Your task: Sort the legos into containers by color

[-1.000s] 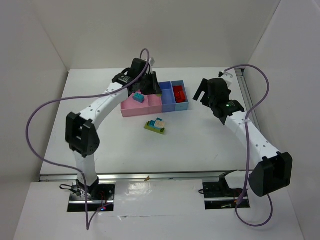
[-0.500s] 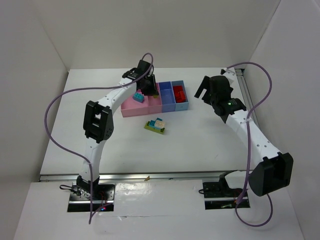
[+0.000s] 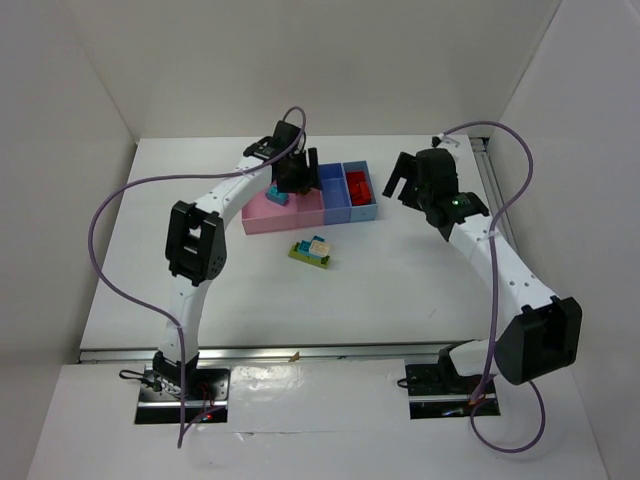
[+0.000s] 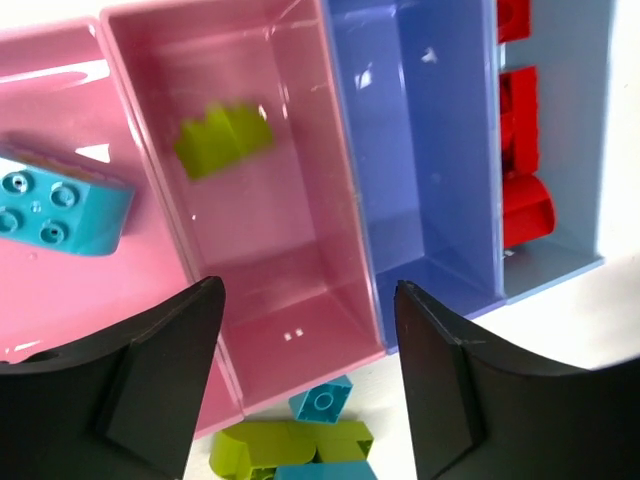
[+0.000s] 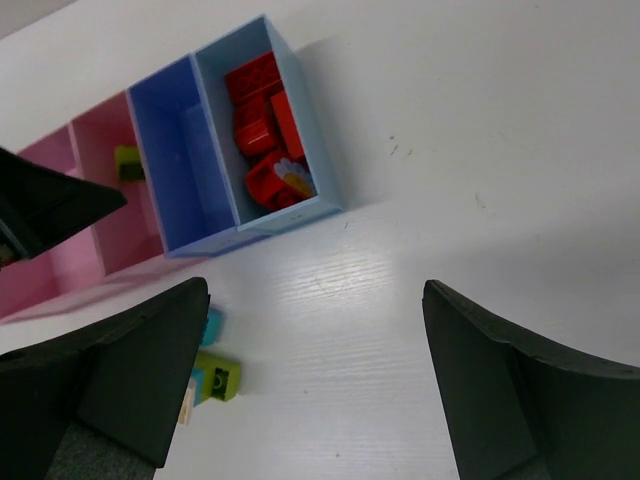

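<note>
- The containers [image 3: 268,221] sit as one joined row toward the far side of the surface [image 3: 400,290]; I count two pink bins, one periwinkle, one light blue.
- Leftmost pink bin [image 4: 100,295]: one cyan brick [image 4: 55,203] lies in it, studs up.
- Second pink bin [image 4: 275,250]: one yellow-green brick [image 4: 222,140] rests near its far end; the floor nearer me is bare pink.
- Periwinkle bin [image 4: 430,150]: its blue floor is in plain view, with a few glints of light.
- Light blue bin [image 4: 578,150]: several red bricks [image 4: 520,130] are stacked along one side.
- Loose legos [image 3: 312,250] lie in a small cluster on the surface just in front of the pink bins; yellow-green, cyan and one pale piece.
- My left pincer [image 4: 305,300] hangs over the second pink bin; its fingers stand well apart and grip nothing.
- My right pincer [image 5: 315,295] hovers over the surface to the right of the row; it is spread wide with nothing in it.
</note>
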### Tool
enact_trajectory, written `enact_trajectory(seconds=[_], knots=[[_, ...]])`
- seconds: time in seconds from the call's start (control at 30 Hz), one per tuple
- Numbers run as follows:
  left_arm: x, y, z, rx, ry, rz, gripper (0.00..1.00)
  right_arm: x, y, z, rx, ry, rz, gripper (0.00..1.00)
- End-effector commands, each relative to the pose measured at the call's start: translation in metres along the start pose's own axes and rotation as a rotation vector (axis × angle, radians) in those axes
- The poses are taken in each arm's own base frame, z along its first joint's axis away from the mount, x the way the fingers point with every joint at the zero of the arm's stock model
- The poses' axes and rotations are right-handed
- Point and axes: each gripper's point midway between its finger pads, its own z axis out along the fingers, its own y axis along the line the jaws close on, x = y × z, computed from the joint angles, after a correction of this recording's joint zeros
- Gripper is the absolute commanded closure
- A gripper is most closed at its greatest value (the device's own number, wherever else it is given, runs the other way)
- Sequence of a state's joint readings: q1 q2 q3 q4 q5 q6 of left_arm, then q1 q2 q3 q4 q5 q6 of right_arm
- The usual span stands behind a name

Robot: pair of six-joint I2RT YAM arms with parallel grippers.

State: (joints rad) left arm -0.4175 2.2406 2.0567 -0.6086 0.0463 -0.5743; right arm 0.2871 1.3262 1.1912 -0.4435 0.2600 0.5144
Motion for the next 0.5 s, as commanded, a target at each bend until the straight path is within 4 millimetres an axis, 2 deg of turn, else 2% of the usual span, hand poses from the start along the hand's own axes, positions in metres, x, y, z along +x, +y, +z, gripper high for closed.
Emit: enact_trajectory(seconds=[0.0,0.07,0.1,0.13,0.17,0.2,0.23,0.27,0.3,0.33,0.37,0.4,0.43,0.47], knots=[[-0.019,-0.014,-0.040,0.035,-0.062,0.030,0.21,0.003,0.031,-0.003,-0.143,0.062,-0.111,0.06],[-0.026,-0.019,-0.060,0.046,-0.084,0.050,0.22,0.020,0.054,-0.005,-0.254,0.123,-0.270,0.06],[-0.034,-0.022,-0.084,0.048,-0.119,0.052,0.22,0.039,0.077,-0.006,-0.318,0.170,-0.349,0.06],[-0.040,-0.024,-0.096,0.047,-0.148,0.065,0.22,0.055,0.085,-0.008,-0.371,0.215,-0.468,0.06],[-0.044,-0.014,-0.105,0.015,-0.161,0.055,0.22,0.066,0.099,-0.012,-0.414,0.243,-0.520,0.06],[-0.048,0.000,-0.116,-0.008,-0.163,0.034,0.22,0.096,0.113,-0.010,-0.446,0.305,-0.593,0.06],[-0.056,0.007,-0.133,-0.023,-0.190,0.021,0.22,0.111,0.116,-0.011,-0.449,0.339,-0.647,0.06],[-0.057,0.017,-0.139,-0.040,-0.186,0.006,0.22,0.121,0.121,-0.011,-0.462,0.353,-0.708,0.06],[-0.062,0.041,-0.149,-0.085,-0.191,-0.028,0.22,0.137,0.135,-0.012,-0.488,0.369,-0.763,0.05],[-0.064,0.049,-0.162,-0.095,-0.205,-0.042,0.22,0.145,0.137,-0.012,-0.487,0.379,-0.804,0.03],[-0.062,0.061,-0.164,-0.113,-0.201,-0.068,0.22,0.151,0.141,-0.011,-0.494,0.374,-0.857,0.03],[-0.063,0.081,-0.172,-0.144,-0.202,-0.114,0.22,0.153,0.148,-0.011,-0.502,0.364,-0.886,0.03],[-0.063,0.091,-0.178,-0.171,-0.216,-0.136,0.22,0.168,0.152,-0.010,-0.506,0.391,-0.932,0.03],[-0.056,0.100,-0.187,-0.189,-0.224,-0.147,0.22,0.175,0.153,-0.009,-0.516,0.402,-0.974,0.04]])
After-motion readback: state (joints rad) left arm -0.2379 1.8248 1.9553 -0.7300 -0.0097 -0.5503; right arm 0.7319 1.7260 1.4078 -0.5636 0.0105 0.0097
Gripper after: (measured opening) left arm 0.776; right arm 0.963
